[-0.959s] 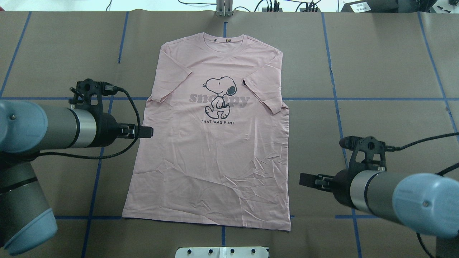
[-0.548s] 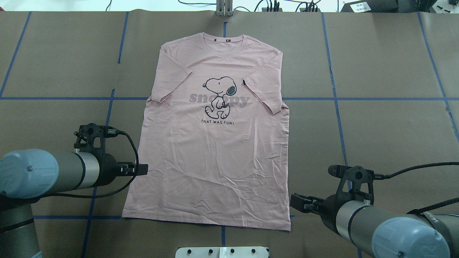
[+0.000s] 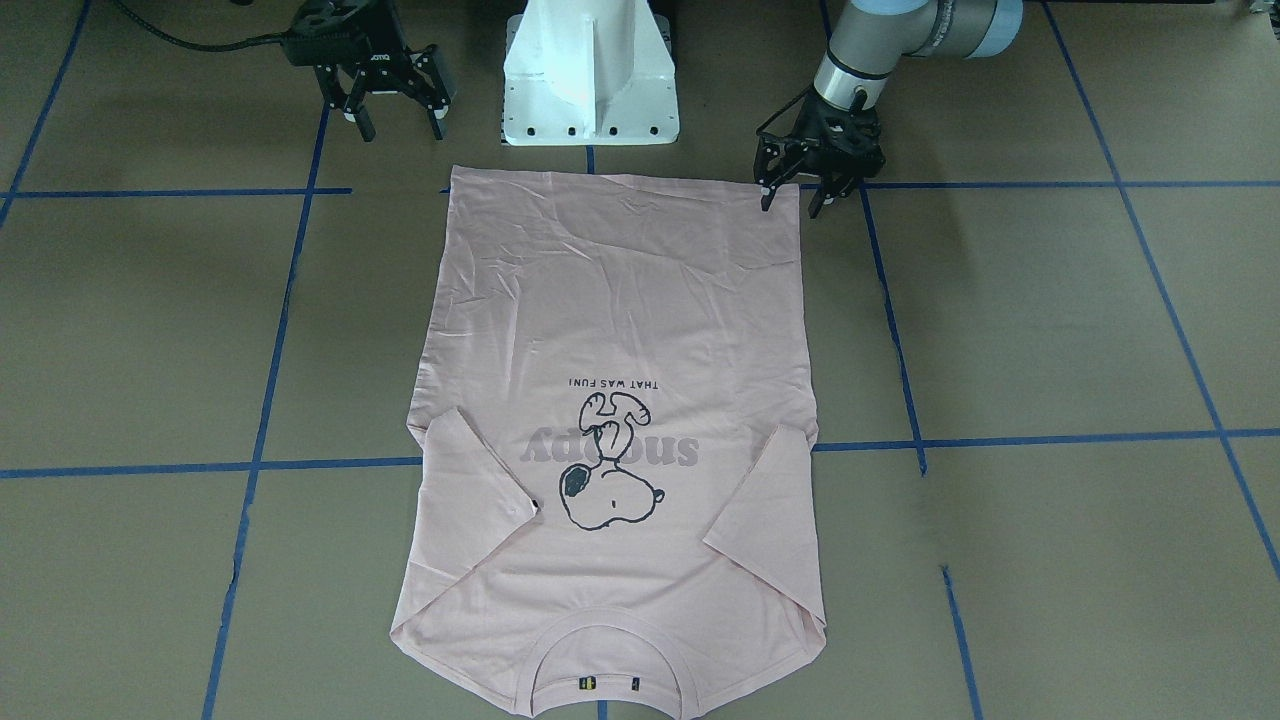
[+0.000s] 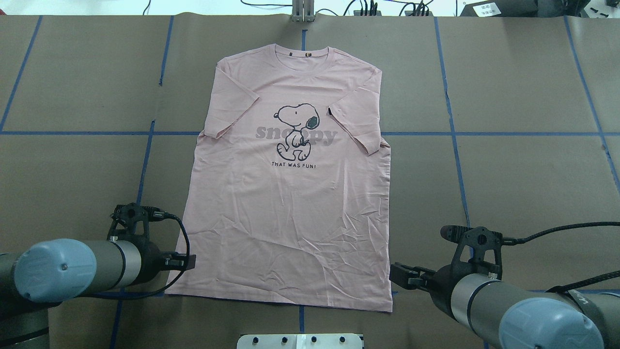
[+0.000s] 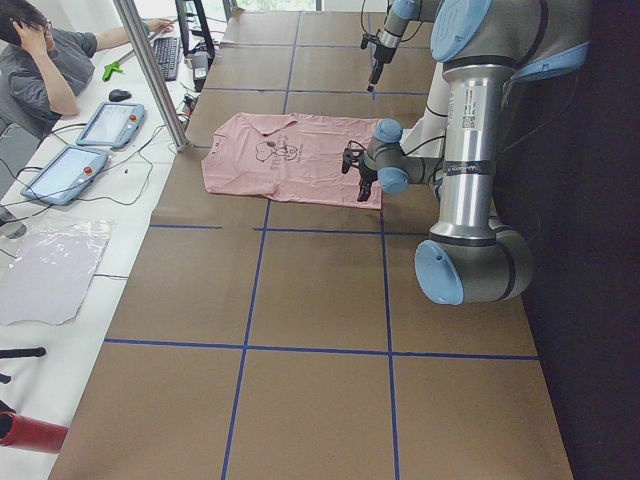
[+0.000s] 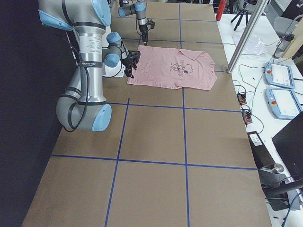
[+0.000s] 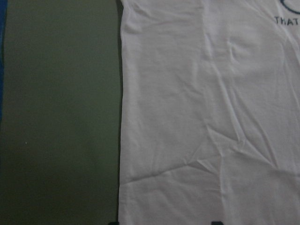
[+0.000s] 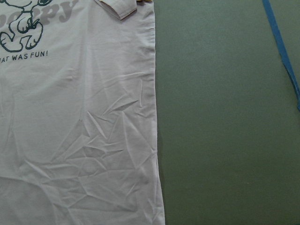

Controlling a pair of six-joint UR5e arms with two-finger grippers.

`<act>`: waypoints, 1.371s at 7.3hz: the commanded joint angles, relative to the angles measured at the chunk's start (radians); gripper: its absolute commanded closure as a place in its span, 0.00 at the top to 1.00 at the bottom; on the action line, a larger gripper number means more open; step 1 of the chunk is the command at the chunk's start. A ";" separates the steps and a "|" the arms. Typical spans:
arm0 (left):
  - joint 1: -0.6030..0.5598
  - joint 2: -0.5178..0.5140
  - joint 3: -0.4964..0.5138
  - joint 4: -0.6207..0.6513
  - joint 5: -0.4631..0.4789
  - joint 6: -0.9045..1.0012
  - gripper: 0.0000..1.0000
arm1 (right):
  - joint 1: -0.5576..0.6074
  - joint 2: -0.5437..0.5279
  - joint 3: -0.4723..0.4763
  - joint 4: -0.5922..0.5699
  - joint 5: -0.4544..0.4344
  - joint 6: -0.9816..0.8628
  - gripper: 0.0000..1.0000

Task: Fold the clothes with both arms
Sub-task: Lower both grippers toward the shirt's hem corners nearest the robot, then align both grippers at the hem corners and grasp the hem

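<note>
shirt lies flat, print up, mid-worktop, hem at the overhead frame's bottom. left claw gapes over one hem corner; right claw, also wide, hangs short of the other. i'd level both, pinch both layers at the corners, then lift together.

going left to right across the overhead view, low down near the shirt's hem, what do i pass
left arm → left gripper → T-shirt → right gripper → right arm
</note>
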 commanded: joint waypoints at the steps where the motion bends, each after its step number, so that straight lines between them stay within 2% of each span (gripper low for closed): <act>1: 0.059 0.016 0.005 0.004 0.035 -0.060 0.59 | 0.000 0.000 -0.002 -0.003 -0.002 0.001 1.00; 5: 0.076 0.047 0.006 0.001 0.036 -0.076 0.59 | 0.000 0.002 -0.002 0.000 -0.003 0.001 1.00; 6: 0.082 0.047 0.006 0.001 0.036 -0.089 0.53 | 0.000 0.002 -0.003 0.000 -0.008 0.001 1.00; 10: 0.094 0.046 0.008 0.001 0.036 -0.090 0.52 | 0.000 0.002 -0.003 0.000 -0.008 0.001 1.00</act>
